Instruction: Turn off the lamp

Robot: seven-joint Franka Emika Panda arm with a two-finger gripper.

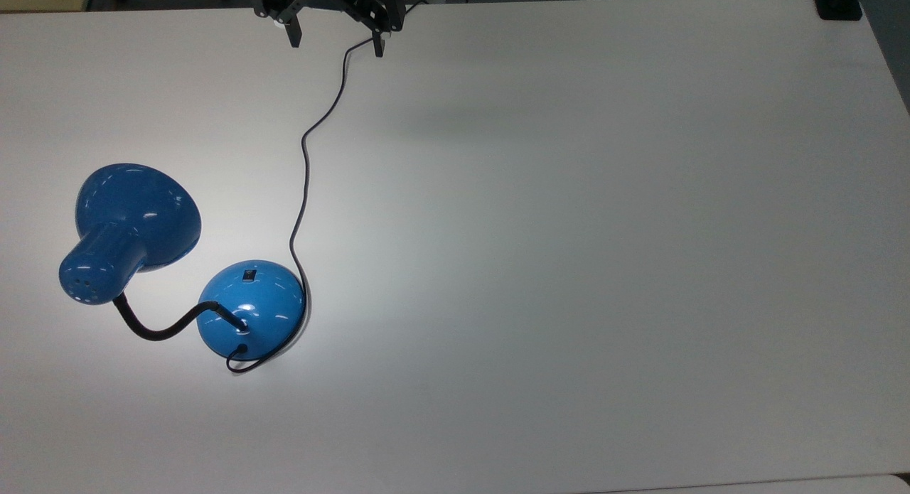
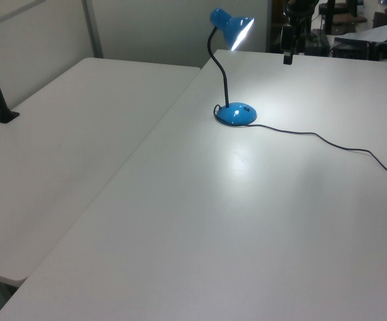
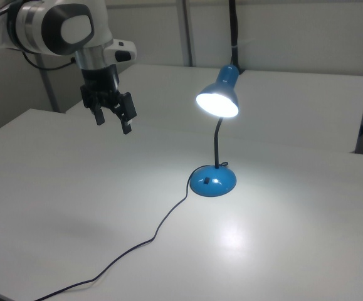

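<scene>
claw (image 3: 112, 122) agape above table, glossy bell-shaded lamp (image 3: 215, 125) aglow

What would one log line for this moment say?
lamp: lit, upright on table | switch: untouched, on base | gripper: open, above the table, apart from lamp | cord: trails across table

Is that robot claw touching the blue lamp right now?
No. In the right view the gripper hangs open in the air, well to the right view's left of the lamp, with bare table between them.
</scene>
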